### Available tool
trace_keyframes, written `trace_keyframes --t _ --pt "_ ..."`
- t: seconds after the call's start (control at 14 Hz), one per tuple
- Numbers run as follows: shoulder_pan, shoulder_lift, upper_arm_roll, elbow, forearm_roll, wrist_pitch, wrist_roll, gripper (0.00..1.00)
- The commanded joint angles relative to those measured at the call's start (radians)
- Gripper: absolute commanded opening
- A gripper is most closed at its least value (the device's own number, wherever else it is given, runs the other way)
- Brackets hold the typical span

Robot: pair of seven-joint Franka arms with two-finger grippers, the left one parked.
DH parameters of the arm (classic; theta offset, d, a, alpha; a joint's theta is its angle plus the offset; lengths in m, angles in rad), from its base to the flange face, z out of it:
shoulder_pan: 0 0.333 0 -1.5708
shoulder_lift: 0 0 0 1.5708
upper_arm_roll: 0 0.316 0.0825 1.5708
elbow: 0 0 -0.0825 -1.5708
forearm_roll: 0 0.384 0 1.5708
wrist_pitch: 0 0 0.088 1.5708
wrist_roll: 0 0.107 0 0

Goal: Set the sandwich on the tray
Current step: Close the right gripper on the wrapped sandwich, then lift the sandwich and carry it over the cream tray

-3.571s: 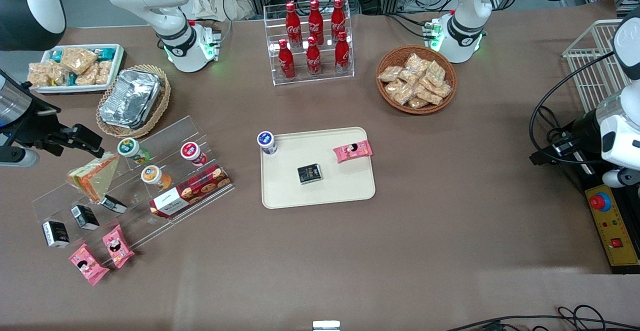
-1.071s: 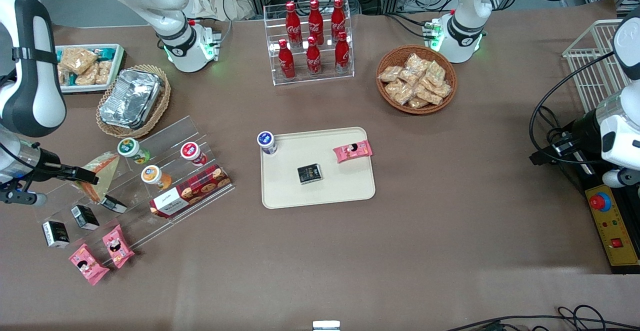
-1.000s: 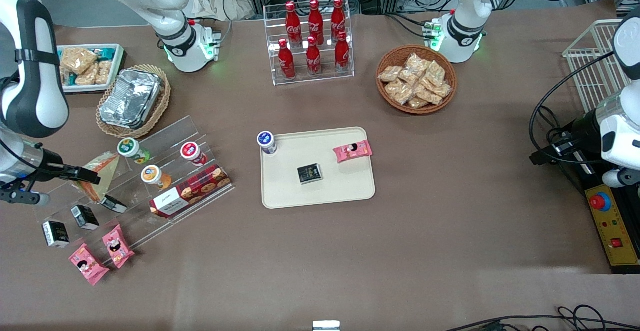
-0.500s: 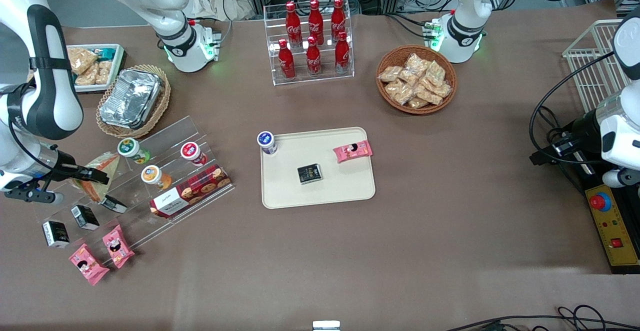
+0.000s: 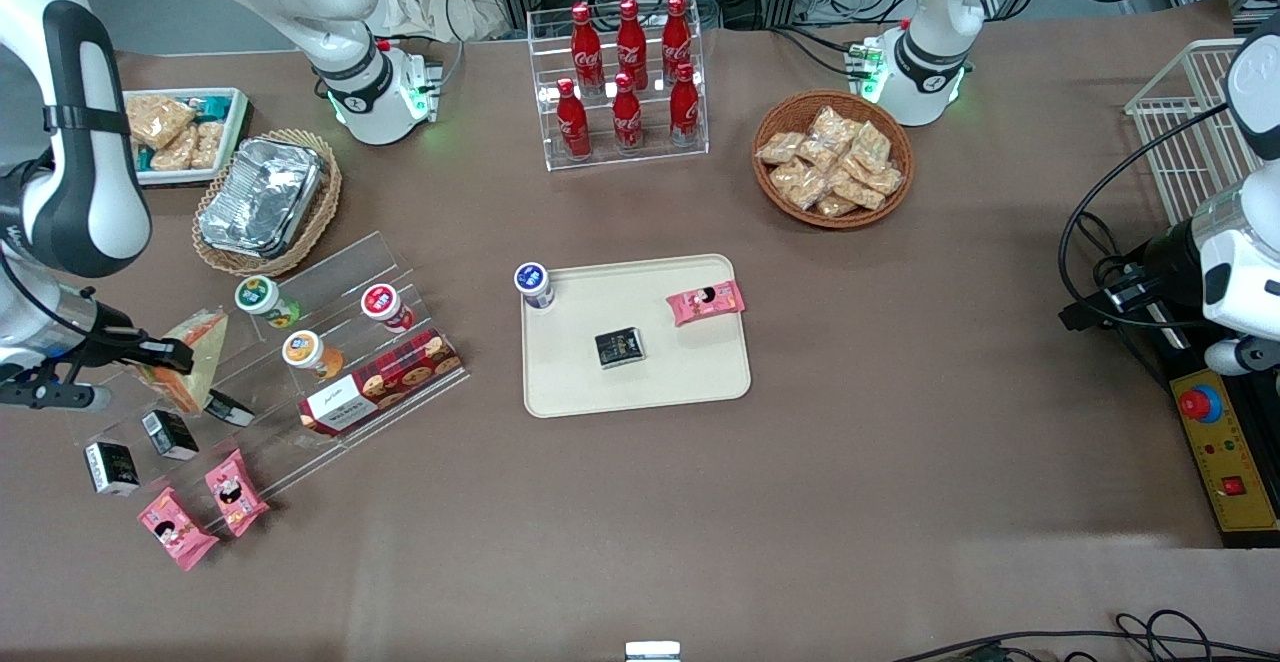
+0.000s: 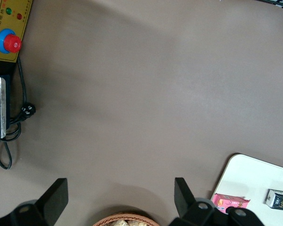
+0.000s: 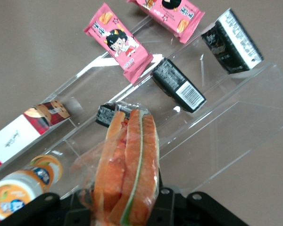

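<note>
The sandwich (image 5: 197, 350), a wrapped wedge with orange and green layers, is over the upper step of the clear stepped stand (image 5: 300, 382) at the working arm's end of the table. My right gripper (image 5: 168, 353) is shut on it from the table-edge side. In the right wrist view the sandwich (image 7: 129, 155) fills the gap of the gripper (image 7: 126, 194), above the stand's steps. The cream tray (image 5: 640, 382) lies mid-table, well off toward the parked arm's end, and also shows in the left wrist view (image 6: 254, 174).
The tray holds a black box (image 5: 620, 347), a pink packet (image 5: 706, 302) and a blue-lidded cup (image 5: 533, 283) at its corner. The stand bears cups (image 5: 303, 350), a cookie box (image 5: 380, 382) and black boxes (image 5: 168, 432). Pink packets (image 5: 236, 492) lie in front of it. A foil basket (image 5: 262, 197) stands nearby.
My gripper moved down onto the sandwich and closed on it. Over the last half second it drew back slightly toward the table edge, and the sandwich shifted and tilted with it.
</note>
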Motion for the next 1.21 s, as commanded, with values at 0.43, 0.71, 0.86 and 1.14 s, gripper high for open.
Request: trace_keyframes --t 0.43,0.71,0.86,1.14 --pt "0.132 -0.004 0.019 0.353 0.023 -0.508 0.222 0.00" --pt "0.288 -0.003 0.020 0.361 0.136 -0.545 0.628 0.00" --pt "0.366 0.019 0.020 0.361 0.231 -0.533 0.864 0.00" --pt "0.523 0.099 0.018 0.361 0.293 -0.430 1.205 0.00"
